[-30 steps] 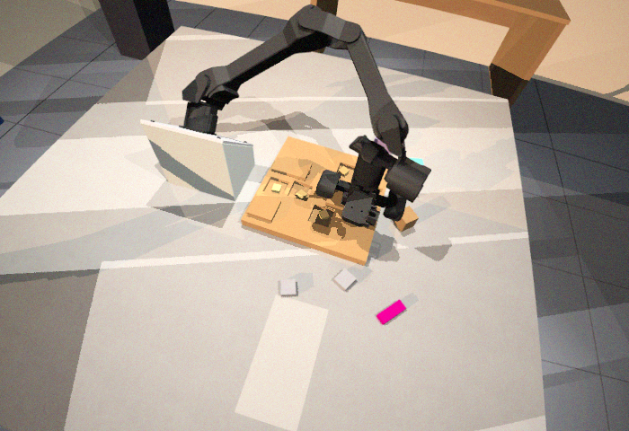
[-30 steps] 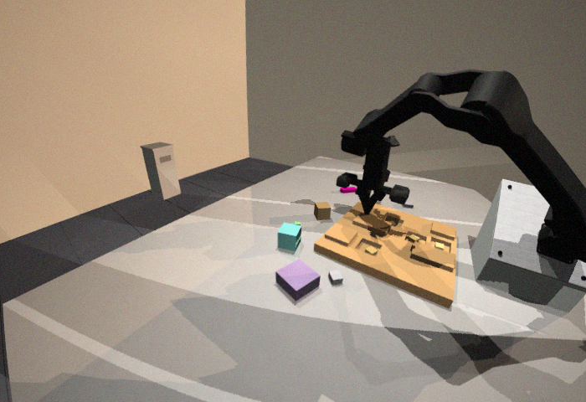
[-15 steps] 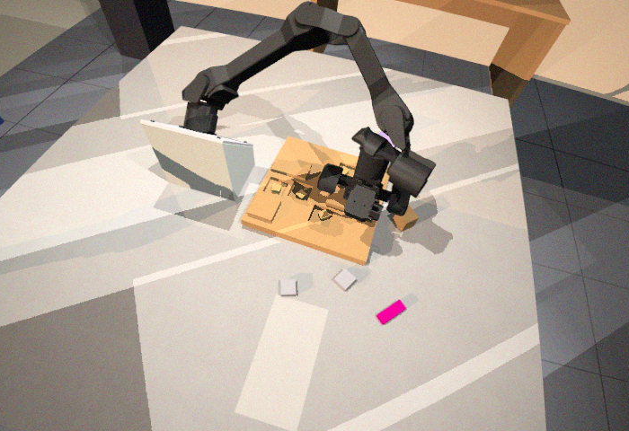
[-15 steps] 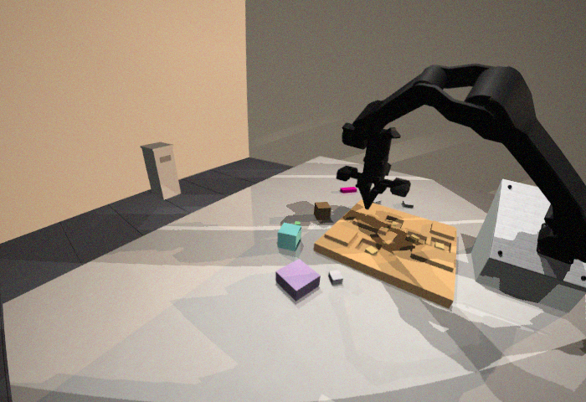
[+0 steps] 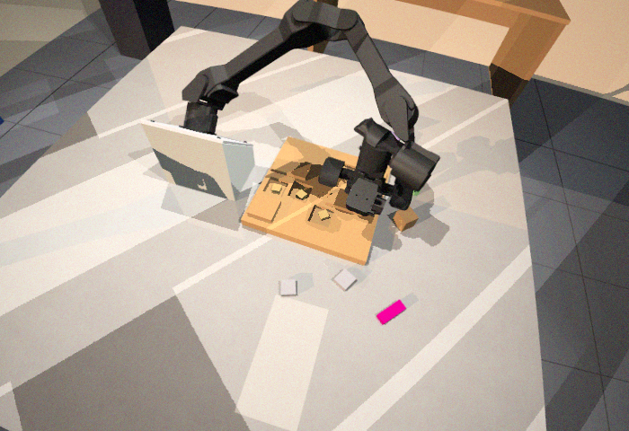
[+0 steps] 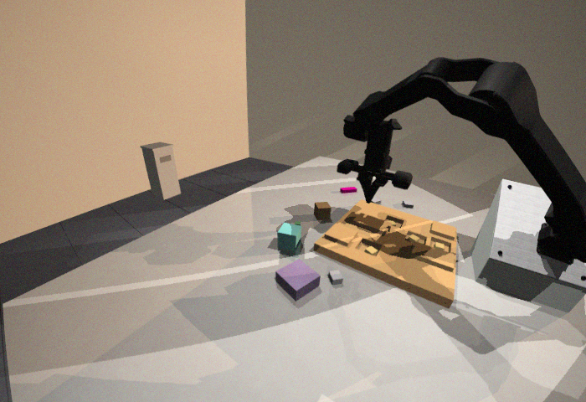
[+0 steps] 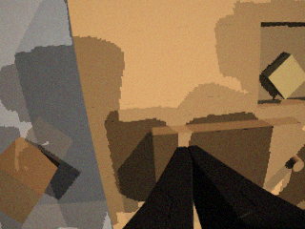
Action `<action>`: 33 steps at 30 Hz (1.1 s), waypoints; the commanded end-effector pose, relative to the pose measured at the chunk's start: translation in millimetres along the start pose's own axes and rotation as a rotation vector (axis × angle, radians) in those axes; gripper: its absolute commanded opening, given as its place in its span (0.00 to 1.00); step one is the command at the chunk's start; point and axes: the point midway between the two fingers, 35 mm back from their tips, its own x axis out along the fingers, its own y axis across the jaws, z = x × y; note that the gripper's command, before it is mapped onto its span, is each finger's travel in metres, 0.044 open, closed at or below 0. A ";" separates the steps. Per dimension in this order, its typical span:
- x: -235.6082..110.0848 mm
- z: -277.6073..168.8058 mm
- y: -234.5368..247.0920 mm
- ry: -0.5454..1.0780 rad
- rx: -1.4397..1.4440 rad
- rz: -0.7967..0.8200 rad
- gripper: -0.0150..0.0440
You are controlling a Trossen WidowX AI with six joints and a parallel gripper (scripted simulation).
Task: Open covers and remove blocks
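The tan puzzle board [image 5: 325, 239] [image 6: 398, 275] [image 7: 166, 26] lies mid-table. My gripper [image 5: 377, 203] [image 6: 369, 198] [image 7: 186, 156] is shut and empty, its tip pointing down just over the board's right part, close to a raised cover bar [image 7: 216, 126]. Small tan blocks sit in open wells: the left block [image 5: 276, 187], the middle block [image 5: 301, 193] and the near block [image 5: 323, 215] [image 7: 288, 75]. A flat cover [image 5: 267, 209] lies slid toward the board's near-left edge. A brown cube [image 5: 405, 219] [image 6: 322, 209] [image 7: 22, 175] rests on the table beside the board's right edge.
A teal block [image 6: 289, 237] and a purple block [image 6: 297, 278] stand off the board's side. Two small grey cubes [image 5: 288, 286] [image 5: 344, 278] and a magenta bar [image 5: 391, 311] [image 6: 348, 189] lie in front. The arm's metal base mount [image 5: 198, 160] [image 6: 516, 227] stands left of the board.
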 end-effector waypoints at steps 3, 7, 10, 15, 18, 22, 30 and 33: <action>-2.5 0.4 -3.0 -0.001 -0.028 0.000 0.25; -8.7 2.8 -20.8 -0.004 -0.192 0.000 0.25; -12.8 4.2 -35.4 -0.006 -0.321 -0.001 0.25; -18.3 5.6 -60.7 -0.009 -0.535 -0.002 0.25; -20.7 5.8 -76.5 -0.010 -0.663 -0.004 0.25; -22.8 4.9 -97.8 -0.010 -0.837 -0.006 0.25; -22.6 -2.3 -140.6 -0.006 -1.199 -0.009 0.25; -21.4 -5.2 -157.4 -0.005 -1.335 -0.009 0.25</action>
